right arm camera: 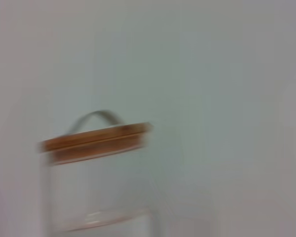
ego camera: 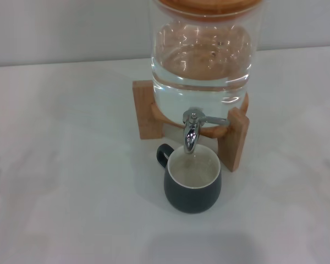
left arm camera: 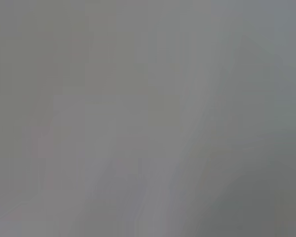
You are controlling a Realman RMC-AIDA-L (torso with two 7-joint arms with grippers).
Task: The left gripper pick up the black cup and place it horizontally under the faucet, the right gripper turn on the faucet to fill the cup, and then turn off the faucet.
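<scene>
The black cup stands upright on the white table, right under the faucet, with its handle toward the left. Its cream inside holds some water. The chrome faucet sits on the front of a clear glass water jar, and its thin lever points to the right. No stream of water shows at the spout. Neither gripper shows in the head view. The right wrist view shows the jar's wooden lid with a metal handle. The left wrist view shows only a plain grey surface.
The jar rests on a wooden stand at the back middle of the white table. A pale wall runs behind the table.
</scene>
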